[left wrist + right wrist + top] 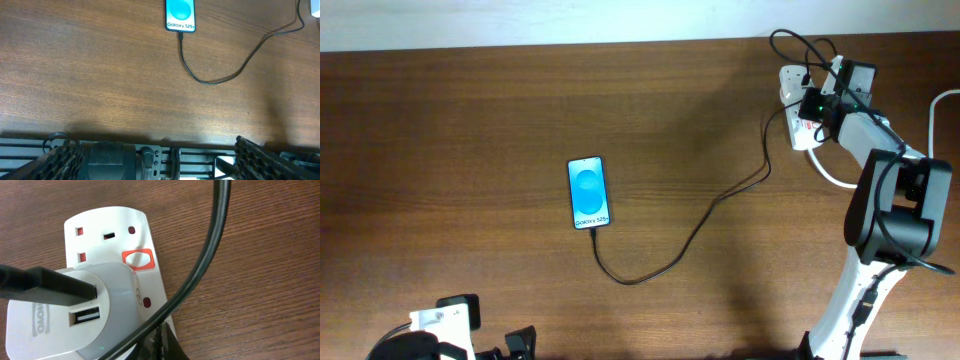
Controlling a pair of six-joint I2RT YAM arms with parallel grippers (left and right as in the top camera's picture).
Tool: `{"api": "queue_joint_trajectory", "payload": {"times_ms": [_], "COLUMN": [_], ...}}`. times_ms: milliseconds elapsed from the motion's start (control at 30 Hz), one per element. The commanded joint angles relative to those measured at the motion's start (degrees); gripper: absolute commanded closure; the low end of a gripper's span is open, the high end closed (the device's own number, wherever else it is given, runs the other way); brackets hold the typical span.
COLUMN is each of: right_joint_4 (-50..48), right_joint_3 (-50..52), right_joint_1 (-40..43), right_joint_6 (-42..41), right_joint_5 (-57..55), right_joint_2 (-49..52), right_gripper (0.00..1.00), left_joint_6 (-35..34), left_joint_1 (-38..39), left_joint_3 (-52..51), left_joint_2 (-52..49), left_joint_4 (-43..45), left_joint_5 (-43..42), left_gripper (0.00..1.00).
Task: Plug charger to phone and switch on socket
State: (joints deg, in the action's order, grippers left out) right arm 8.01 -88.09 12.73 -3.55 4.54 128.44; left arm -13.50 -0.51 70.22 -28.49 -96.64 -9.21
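Cable check: charger [700,225] seated in phone [588,192]; right end effector [817,108] at socket [112,227].
The red switch [137,259] is clearly shown by the right wrist view only; the right end effector is shut; left end effector [157,150] is spread wide, empty.

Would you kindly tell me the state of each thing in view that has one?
phone, screen lit, charger plugged into its bottom edge.
charger, one end in the phone, the other in the white adapter.
white adapter, seated in the socket.
socket, switch position cannot be told.
left gripper, open, holding nothing.
right gripper, over the socket; shut.
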Motion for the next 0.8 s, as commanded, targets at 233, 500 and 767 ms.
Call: {"api": "queue_joint_trajectory", "payload": {"times_ms": [233,500,767], "right_joint_4": [5.4,5.9,11.6], "right_joint_3": [3.8,3.8,3.8], "right_joint_1": [-10.8,-11.3,-8.9], "right_joint_6": [1.4,1.7,0.6], "right_joint_5": [23.6,23.7,6.6], "right_joint_2": [4.3,4.3,0.5], "right_gripper": [0.96,0.96,0.96], "left_joint_6": [-0.8,-0.8,-0.8], "left_joint_1": [0.0,0.0,0.0], "left_joint_3": [-0.2,-0.2,-0.2], "left_joint_2": [0.4,0.4,0.4], "left_joint_4": [0.1,0.1,0.1], "left_joint_5": [-0.4,-0.4,-0.4], "left_gripper": [0.01,0.01,0.01]}}
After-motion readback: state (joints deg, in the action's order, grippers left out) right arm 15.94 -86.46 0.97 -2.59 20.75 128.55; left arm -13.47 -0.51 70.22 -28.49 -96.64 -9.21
